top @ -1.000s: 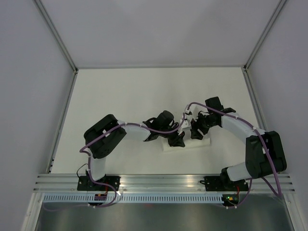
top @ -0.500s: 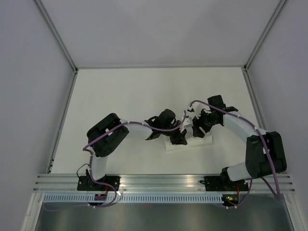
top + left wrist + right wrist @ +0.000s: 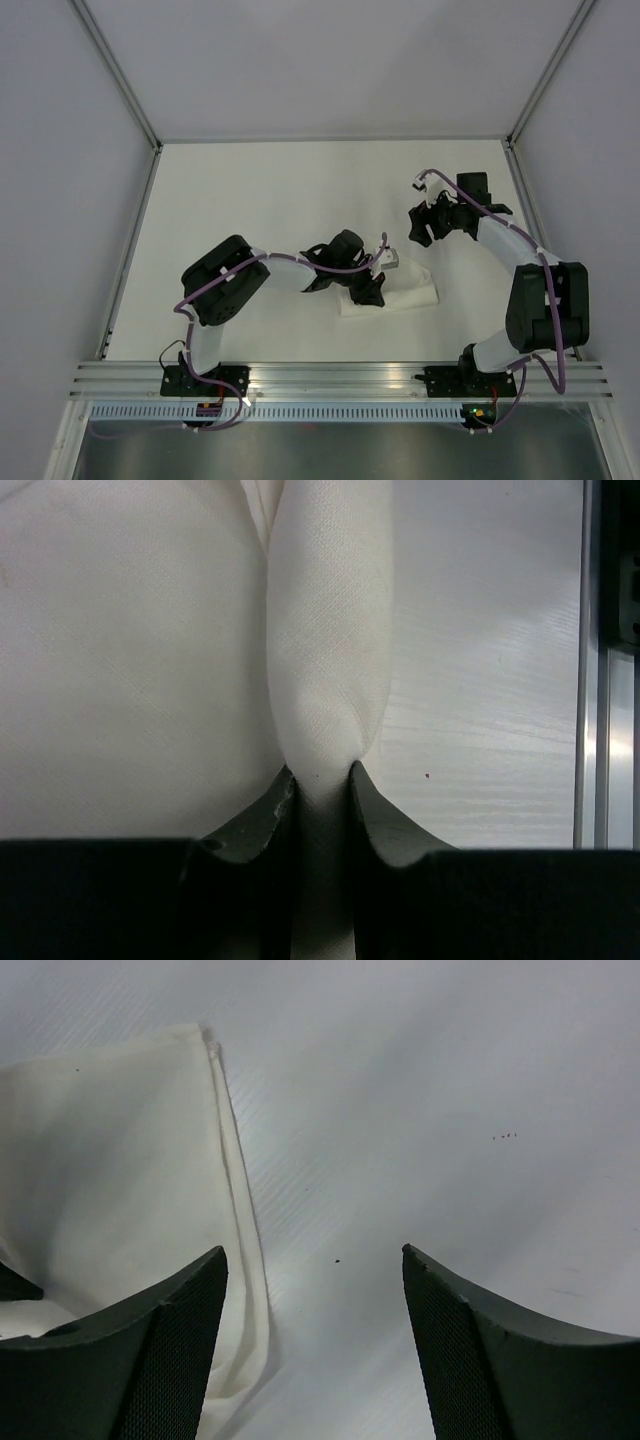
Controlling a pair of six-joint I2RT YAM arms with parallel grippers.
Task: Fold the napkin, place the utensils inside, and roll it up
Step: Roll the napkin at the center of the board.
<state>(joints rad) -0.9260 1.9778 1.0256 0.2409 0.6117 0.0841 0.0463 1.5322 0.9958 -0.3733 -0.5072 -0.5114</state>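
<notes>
Table (image 3: 260, 190): white, matte, evenly lit.
Walls (image 3: 330, 60): plain pale grey panels, left, right and beyond the arms (image 3: 225, 285).
Frame: aluminium posts (image 3: 118, 75) in the far corners; slotted rail (image 3: 340, 375) under their bases.

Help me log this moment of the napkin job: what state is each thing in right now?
napkin, folded into a small bundle, lying on the table, one fold pinched.
left gripper, shut on a fold of the napkin.
right gripper, open, empty, over the table beside the napkin's edge.
utensils, not visible; whether they are inside the napkin cannot be told.
</notes>
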